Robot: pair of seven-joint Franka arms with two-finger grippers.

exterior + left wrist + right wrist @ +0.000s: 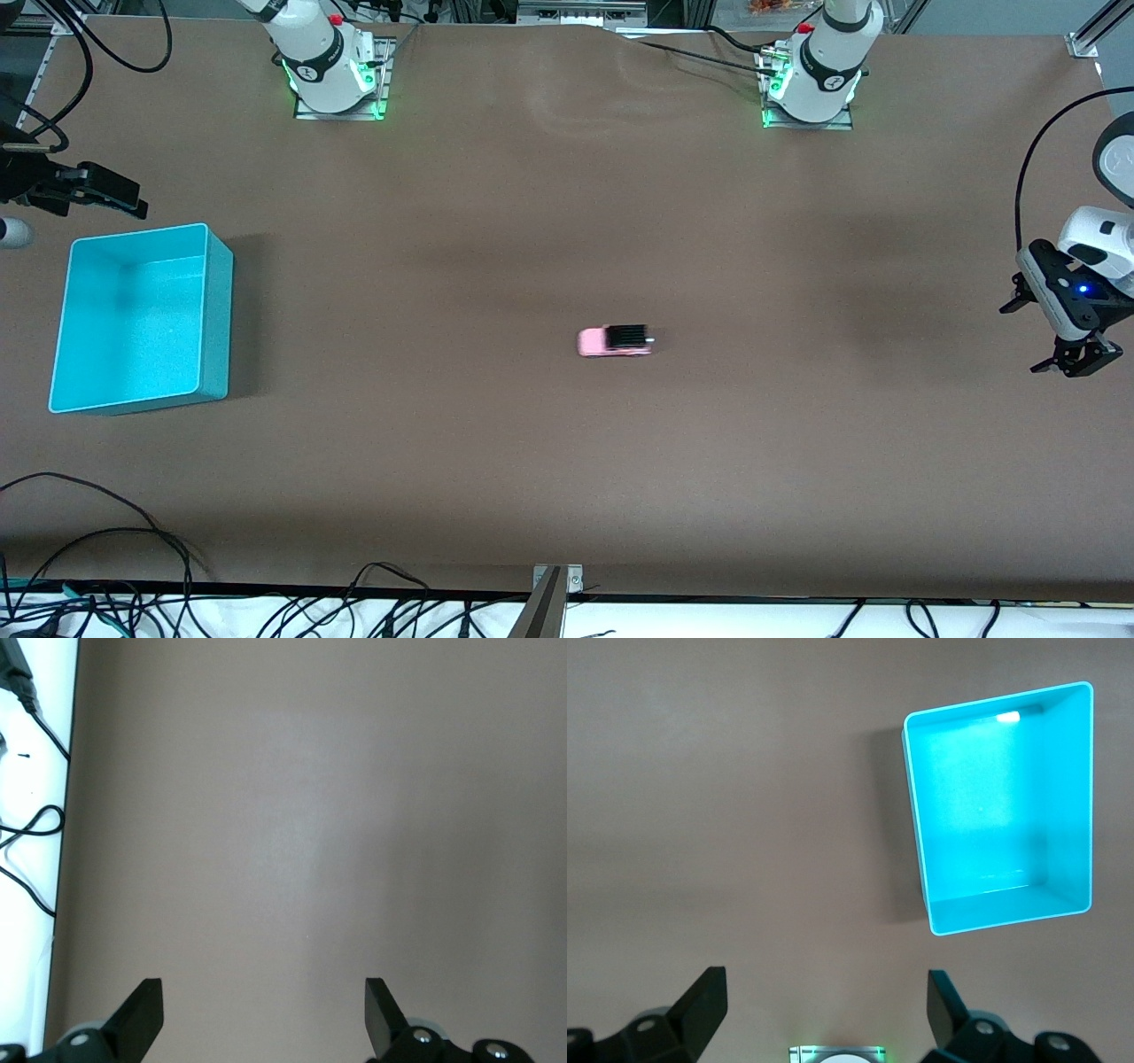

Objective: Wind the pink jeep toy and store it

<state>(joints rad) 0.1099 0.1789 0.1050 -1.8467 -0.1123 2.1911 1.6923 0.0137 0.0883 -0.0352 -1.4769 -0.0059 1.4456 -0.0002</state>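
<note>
The pink jeep toy [614,341] stands alone on the brown table near its middle; its body is light pink and its rear section black. It appears in neither wrist view. My left gripper [1021,338] hovers open over the table's edge at the left arm's end, far from the toy. In the left wrist view the left gripper [264,1010] has only bare table between its fingers. My right gripper [124,197] hangs open at the right arm's end, above the table just past the turquoise bin [218,310]. Between the right gripper's [827,1001] fingers there is only bare table and the arm's own base.
The turquoise bin [917,833] holds nothing. Loose black cables [133,602] run along the table edge nearest the front camera, beside a metal bracket [556,580]. The two arm bases [332,71] [811,84] stand at the table's farthest edge.
</note>
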